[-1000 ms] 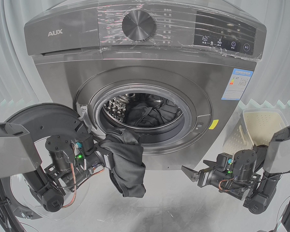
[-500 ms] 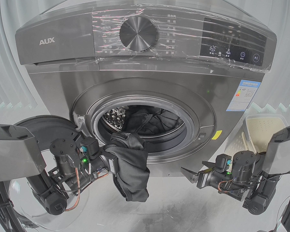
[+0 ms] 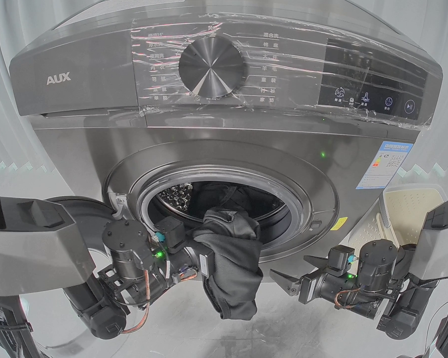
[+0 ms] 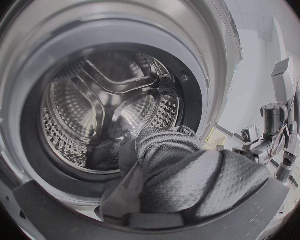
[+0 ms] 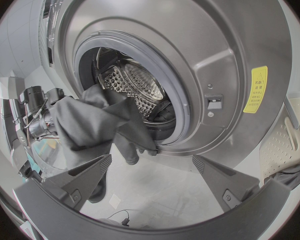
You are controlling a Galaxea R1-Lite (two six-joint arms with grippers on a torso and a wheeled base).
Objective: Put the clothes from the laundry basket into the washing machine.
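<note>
A dark grey garment [image 3: 234, 267] hangs from my left gripper [image 3: 206, 259], which is shut on it just in front of the lower rim of the washing machine's open drum [image 3: 219, 202]. The top of the garment overlaps the door opening. In the left wrist view the garment [image 4: 190, 180] covers the fingers, with the steel drum [image 4: 100, 100] right behind it. More dark clothes [image 3: 236, 195] lie inside the drum. My right gripper [image 3: 289, 280] is open and holds nothing, low and to the right of the opening, with its fingers [image 5: 90, 174] spread wide.
The washing machine's door [image 3: 82, 210] stands swung open on the left, behind my left arm. A cream laundry basket [image 3: 415, 215] leans against the machine's right side, with dark cloth [image 5: 295, 175] at its mouth. Bare grey floor [image 3: 288, 329] lies below the grippers.
The head camera has moved closer to the machine. My left gripper has carried the garment to the right, along the lower rim of the opening. The right gripper stays open.
</note>
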